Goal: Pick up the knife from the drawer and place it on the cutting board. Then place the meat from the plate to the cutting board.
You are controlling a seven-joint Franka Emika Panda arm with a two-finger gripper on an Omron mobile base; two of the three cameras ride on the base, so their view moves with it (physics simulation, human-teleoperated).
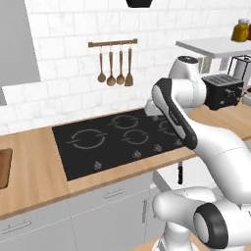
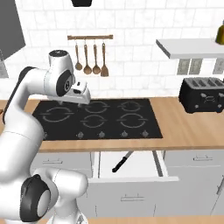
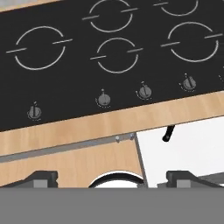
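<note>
we are on the first step, getting the knife (image 2: 122, 161) out of the drawer (image 2: 133, 178), and we have not picked it up yet. the drawer is pulled out under the counter (image 2: 188, 131), and the knife lies flat inside it on the white floor, with its black handle toward the front and its silver blade pointing back under the counter. in the left base view we see the knife's handle (image 1: 180, 172) just below the counter edge. our claw (image 2: 82, 103) hangs up high by the front edge of the counter, and its two tips (image 3: 43, 178) are spread wide apart in the hand view, with nothing between them. the knife is lower than the claw and off to one side, well apart from it. in the hand view only the end of the black handle (image 3: 168, 133) peeks out at the edge of the drawer, ahead of the right tip and in line with it. we think the next move is to bring the claw over to the right, down into the drawer, and line it up across the handle before we squeeze. the cutting board (image 1: 4, 168) seems to sit on the counter just left of the stove.
</note>
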